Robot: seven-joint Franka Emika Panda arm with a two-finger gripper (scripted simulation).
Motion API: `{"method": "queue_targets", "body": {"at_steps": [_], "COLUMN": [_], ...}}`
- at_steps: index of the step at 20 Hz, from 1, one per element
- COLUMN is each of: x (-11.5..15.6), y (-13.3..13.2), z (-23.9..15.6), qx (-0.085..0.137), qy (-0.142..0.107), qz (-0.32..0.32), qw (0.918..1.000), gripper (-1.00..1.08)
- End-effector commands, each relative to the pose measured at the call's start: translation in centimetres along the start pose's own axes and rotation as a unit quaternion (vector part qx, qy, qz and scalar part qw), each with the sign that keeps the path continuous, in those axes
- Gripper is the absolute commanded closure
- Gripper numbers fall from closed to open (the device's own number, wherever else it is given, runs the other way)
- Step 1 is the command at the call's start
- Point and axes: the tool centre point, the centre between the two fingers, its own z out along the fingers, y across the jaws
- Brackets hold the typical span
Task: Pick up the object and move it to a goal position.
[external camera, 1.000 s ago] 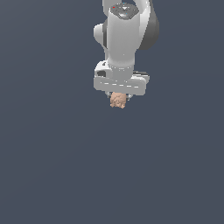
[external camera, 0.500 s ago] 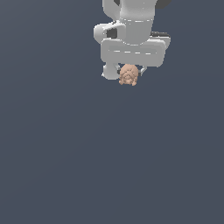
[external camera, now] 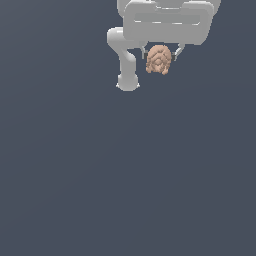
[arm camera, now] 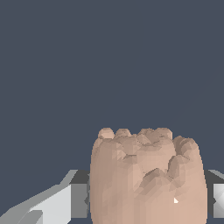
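The object (external camera: 159, 60) is a small peach-tan lump with a bumpy, knobbly surface, hanging under the white hand near the top of the exterior view. My gripper (external camera: 160, 54) is shut on it, one grey finger (external camera: 178, 51) showing at its side and the other at the opposite side. In the wrist view the object (arm camera: 146, 177) fills the space between the grey fingers (arm camera: 78, 199), pressed from both sides. The arm above the hand is cut off by the exterior view's upper edge.
Beside the hand, toward the exterior view's left, a white arm link (external camera: 126, 62) reaches down and ends in a rounded joint. Everything else in both views is a plain dark blue-grey ground (external camera: 125, 175).
The gripper has risen in the exterior view with the object still in it, now partly past the upper edge. It appears larger, and the object has shifted toward the exterior view's right.
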Motion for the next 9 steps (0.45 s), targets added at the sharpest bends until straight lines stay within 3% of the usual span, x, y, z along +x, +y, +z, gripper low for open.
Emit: {"method": "queue_targets", "body": {"at_steps": [1,9], "x": [-0.2,-0.3], "y": [-0.3,-0.8], "z": [-1.2,-2.5], "qx": [0.000,0.000], "qy": [-0.001,-0.001], "qz": [0.000,0.000], "qw": [1.0000,1.0000], "gripper": [1.08,1.08]}}
